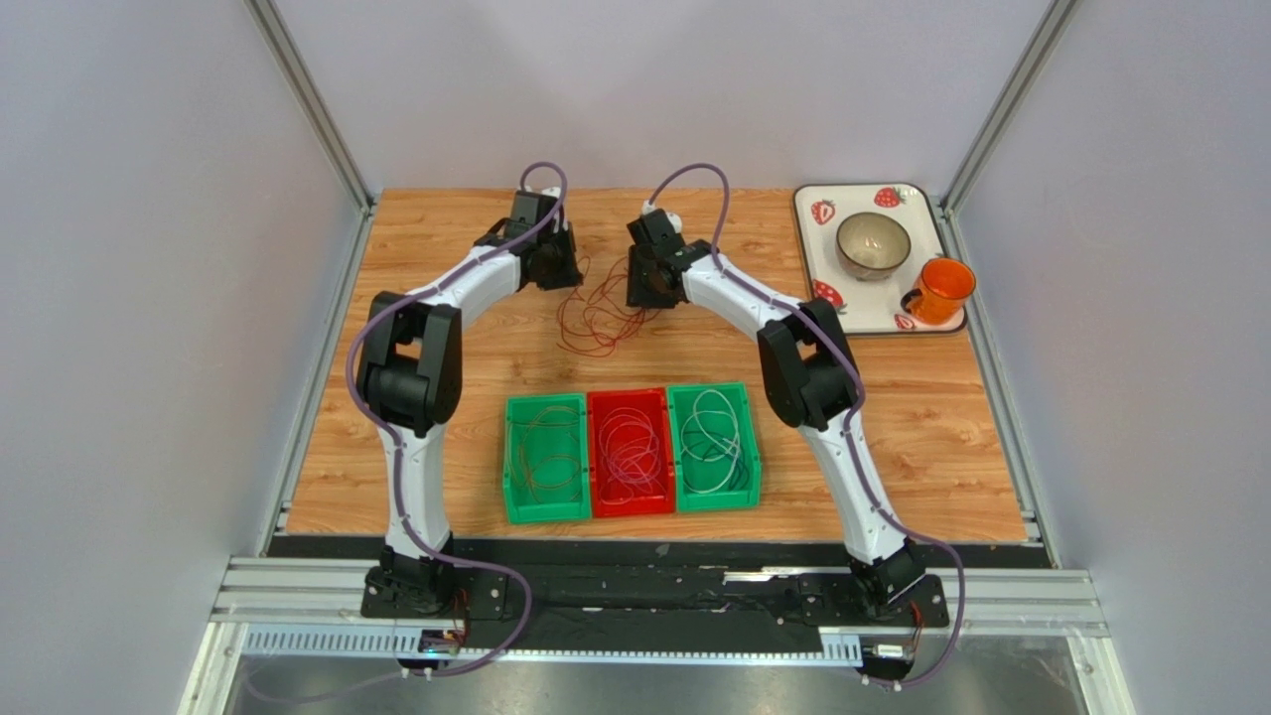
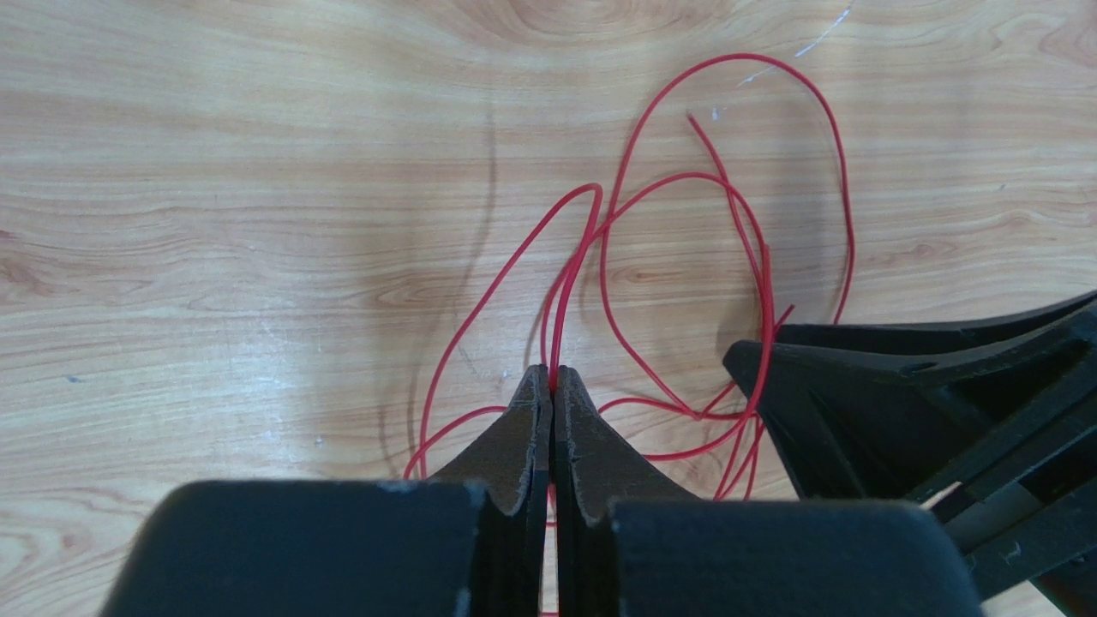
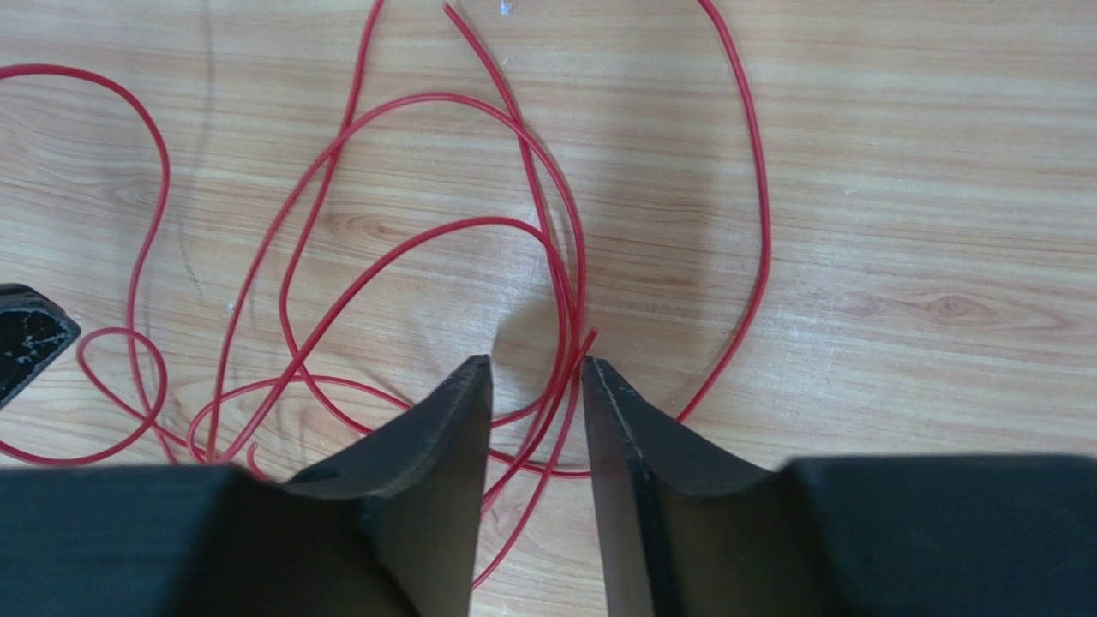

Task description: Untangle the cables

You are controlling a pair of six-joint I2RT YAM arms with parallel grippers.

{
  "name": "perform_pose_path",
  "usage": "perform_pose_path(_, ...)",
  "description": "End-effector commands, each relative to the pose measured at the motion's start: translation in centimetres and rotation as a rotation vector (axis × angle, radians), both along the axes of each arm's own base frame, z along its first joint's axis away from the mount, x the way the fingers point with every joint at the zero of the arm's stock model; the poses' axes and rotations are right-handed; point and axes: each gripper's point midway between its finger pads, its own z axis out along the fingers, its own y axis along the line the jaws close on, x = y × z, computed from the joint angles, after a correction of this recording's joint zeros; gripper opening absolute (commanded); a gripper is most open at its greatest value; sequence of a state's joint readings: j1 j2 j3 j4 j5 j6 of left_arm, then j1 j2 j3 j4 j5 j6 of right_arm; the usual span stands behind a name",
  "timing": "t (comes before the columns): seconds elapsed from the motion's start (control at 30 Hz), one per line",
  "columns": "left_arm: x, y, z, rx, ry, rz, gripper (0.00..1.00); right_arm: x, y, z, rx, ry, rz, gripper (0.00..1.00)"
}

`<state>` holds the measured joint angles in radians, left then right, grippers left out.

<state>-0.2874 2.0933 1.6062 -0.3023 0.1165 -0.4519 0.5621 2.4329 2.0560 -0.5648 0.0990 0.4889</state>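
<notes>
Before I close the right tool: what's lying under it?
Red cable strands cross the wooden table between the open fingers of the right tool. Anything beneath the tool's black body is covered.

cables (image 1: pixel 600 319): red
surface (image 1: pixel 448 253): pale wood grain
left bin (image 1: pixel 512 462): green
middle bin (image 1: pixel 628 399): red
right bin (image 1: pixel 752 447): green
tray (image 1: pixel 854 197): white, red strawberries
bowl (image 1: pixel 873 245): dull grey
cup (image 1: pixel 943 286): orange
left end effector (image 2: pixel 553 375): black
right end effector (image 3: pixel 537 370): black
</notes>
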Motion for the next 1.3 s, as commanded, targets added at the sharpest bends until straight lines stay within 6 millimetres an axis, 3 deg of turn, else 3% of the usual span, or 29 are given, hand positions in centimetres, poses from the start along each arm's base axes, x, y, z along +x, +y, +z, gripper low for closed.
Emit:
perform_pose_path(0.0,0.2,0.1,5.3,-0.022,-0.106,0.016,0.00,0.2,-1.2,-0.4,-0.090,0.002,-0.029,0.32)
perform_pose_path(0.1,-0.5,0.4,9.0,-0.017,-0.171,0.023,0.00,0.2,-1.2,-0.6,-0.103,0.008,-0.026,0.18)
perform_pose_path(0.33,-3.1,-0.4,19.5,-0.012,-0.299,-0.004,0.00,0.0,-1.5,-1.1,-0.122,0.016,-0.028,0.18)
perform_pose_path(0.47,-6.5,-1.3,28.4,-0.050,-0.434,-0.033,0.00,-0.2,-1.7,-1.4,-0.136,0.026,-0.030,0.18)
perform_pose_path(0.5,-7.3,-1.5,31.7,-0.072,-0.495,-0.042,0.00,-0.3,-1.8,-1.4,-0.139,0.027,-0.033,0.18)
perform_pose_path(0.57,-9.1,-1.3,35.2,-0.061,-0.556,-0.040,0.00,-0.4,-2.0,-1.5,-0.145,0.029,-0.032,0.18)
perform_pose_path(0.6,-10.2,-1.2,38.5,-0.084,-0.621,-0.040,0.00,-0.4,-2.0,-1.4,-0.146,0.029,-0.033,0.18)
perform_pose_path(0.7,-13.1,-0.8,43.6,-0.117,-0.721,-0.045,0.00,-0.5,-2.4,-1.2,-0.157,0.026,-0.031,0.18)
perform_pose_path(0.83,-17.1,0.1,48.6,-0.187,-0.830,-0.051,0.00,-0.6,-2.7,-1.1,-0.162,0.024,-0.038,0.19)
perform_pose_path(1.03,-21.6,0.1,53.1,-0.292,-0.939,-0.117,0.00,-0.6,-2.9,-0.9,-0.158,0.022,-0.047,0.25)
perform_pose_path(1.13,-23.0,0.2,54.6,-0.323,-0.978,-0.134,0.00,-0.7,-3.1,-1.1,-0.150,0.027,-0.045,0.25)
perform_pose_path(1.27,-23.5,-0.1,54.4,-0.332,-0.972,-0.165,0.00,-0.7,-3.2,-1.1,-0.152,0.029,-0.043,0.17)
